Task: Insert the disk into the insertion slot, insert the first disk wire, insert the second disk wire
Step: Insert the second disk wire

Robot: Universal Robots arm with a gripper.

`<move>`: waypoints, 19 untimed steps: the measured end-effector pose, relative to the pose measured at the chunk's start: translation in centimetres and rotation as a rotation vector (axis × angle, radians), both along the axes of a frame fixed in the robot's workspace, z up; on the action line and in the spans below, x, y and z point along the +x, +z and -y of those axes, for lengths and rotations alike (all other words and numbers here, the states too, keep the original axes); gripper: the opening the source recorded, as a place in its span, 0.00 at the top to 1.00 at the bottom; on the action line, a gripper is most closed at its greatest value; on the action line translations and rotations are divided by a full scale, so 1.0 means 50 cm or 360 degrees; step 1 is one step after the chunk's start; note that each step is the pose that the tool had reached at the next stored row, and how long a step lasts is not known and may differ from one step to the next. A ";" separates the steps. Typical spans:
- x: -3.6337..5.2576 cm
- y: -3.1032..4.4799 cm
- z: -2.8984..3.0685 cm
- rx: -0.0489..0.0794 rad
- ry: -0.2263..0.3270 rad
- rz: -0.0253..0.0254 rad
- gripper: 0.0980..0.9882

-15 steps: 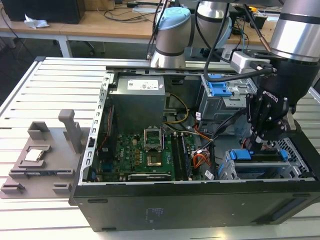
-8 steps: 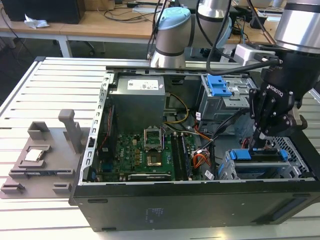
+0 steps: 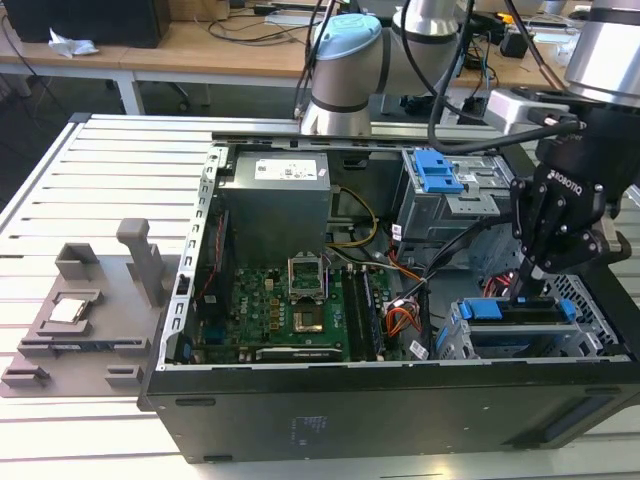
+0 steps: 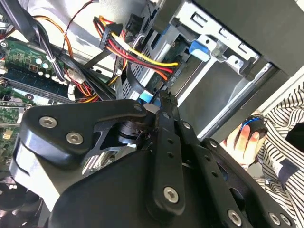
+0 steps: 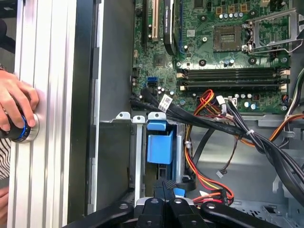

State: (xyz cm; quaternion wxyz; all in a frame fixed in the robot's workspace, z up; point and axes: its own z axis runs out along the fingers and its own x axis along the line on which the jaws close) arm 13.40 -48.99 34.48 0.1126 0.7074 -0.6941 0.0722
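The disk [image 3: 520, 312] lies in the insertion slot [image 3: 462, 342], a low silver cage at the case's corner on the exterior view's right. Its blue carrier [image 5: 159, 147] shows between the cage's rails. My gripper [image 3: 525, 290] hangs right over the disk's cable end, fingers [image 5: 162, 190] pressed together and shut. A black flat wire with a small blue connector [image 4: 146, 98] sits at the fingertips, beside them rather than between them [image 5: 178, 192]. A red, yellow and orange wire bundle [image 5: 205, 183] runs to the same end of the disk.
The open computer case [image 3: 300, 420] lies on a slatted metal table [image 3: 90, 190]. A taller grey cage with a blue tab [image 3: 438, 172] stands behind the disk. A person's hand [image 5: 16, 107] rests on a round knob on the table. A grey fixture [image 3: 85, 310] sits at the exterior view's left.
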 end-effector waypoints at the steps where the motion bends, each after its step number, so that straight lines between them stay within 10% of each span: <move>1: 0.003 0.000 0.000 0.0000 0.0000 -0.00014 0.99; 19: 0.007 -0.011 0.001 0.0001 -0.0003 -0.00089 0.99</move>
